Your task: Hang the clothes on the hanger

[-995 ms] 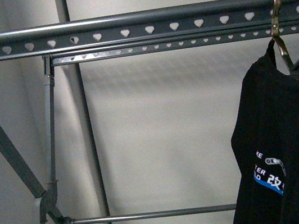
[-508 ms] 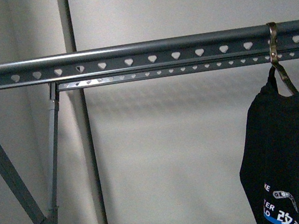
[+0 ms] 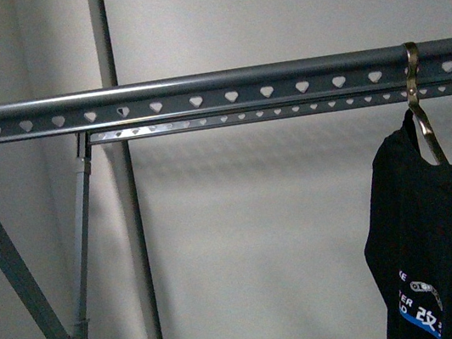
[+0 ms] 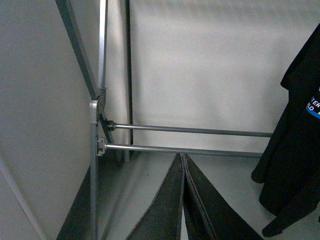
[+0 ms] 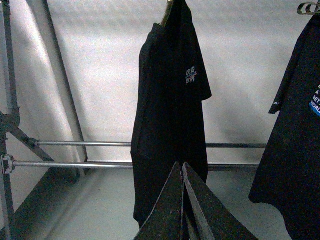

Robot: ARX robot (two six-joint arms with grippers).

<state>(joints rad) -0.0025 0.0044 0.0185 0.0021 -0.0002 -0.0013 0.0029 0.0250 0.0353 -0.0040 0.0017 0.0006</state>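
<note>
A black T-shirt (image 3: 431, 240) with white lettering and a blue swoosh hangs from a brass hook (image 3: 417, 96) on the grey rack's top rail (image 3: 197, 96), at the right end. Neither gripper shows in the front view. My left gripper (image 4: 183, 159) is shut and empty, low before the rack's lower bars (image 4: 190, 131), with the shirt (image 4: 295, 150) off to one side. My right gripper (image 5: 181, 166) is shut and empty, just in front of a hanging black shirt (image 5: 170, 110). A second black shirt (image 5: 295, 140) with blue and white print hangs beside it.
A second punched rail (image 3: 285, 110) runs behind the top one. Slanted grey legs (image 3: 7, 256) stand at the left, with an upright pole (image 3: 136, 235) against the white wall. Two low cross bars (image 5: 75, 154) span the rack near the floor.
The front view has shifted upward, so the rail and shirt sit lower in the picture. The arm part seen at the right edge a second ago has left the view. The shirt stays hanging.
</note>
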